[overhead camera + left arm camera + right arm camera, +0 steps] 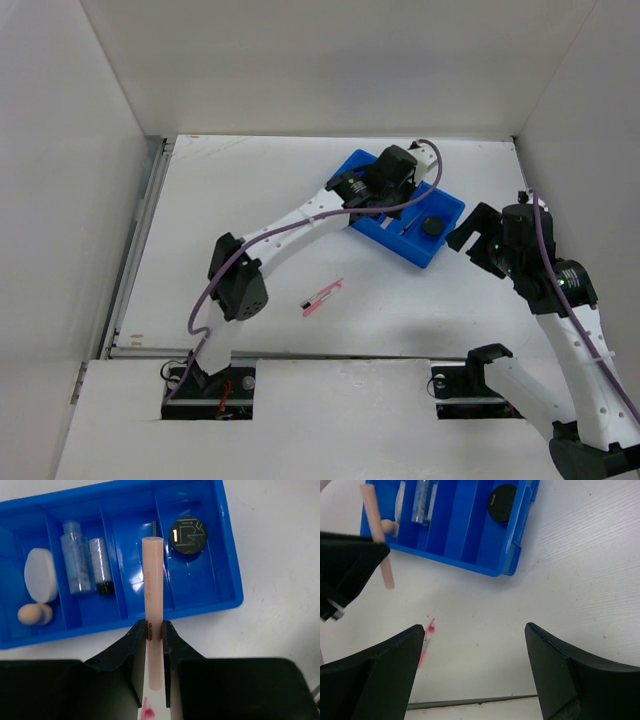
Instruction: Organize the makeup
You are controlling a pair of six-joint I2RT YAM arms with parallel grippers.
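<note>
My left gripper (154,630) is shut on a pale pink stick (151,580) and holds it over the blue tray (227,580). The tray holds a white oval sponge (37,575) and a beige egg-shaped sponge (33,614) in its left compartment. Beside them lie two clear vials (77,562). A thin dark brush (154,527) is mostly hidden behind the stick, and a round black compact (187,535) lies on the right. A bright pink stick (322,297) lies on the table, also seen in the right wrist view (426,641). My right gripper (475,647) is open and empty.
White walls enclose the table on three sides. A metal rail (135,250) runs along the left edge. In the top view, the left gripper (388,188) is over the tray (450,205) and the right gripper (468,232) is just right of it.
</note>
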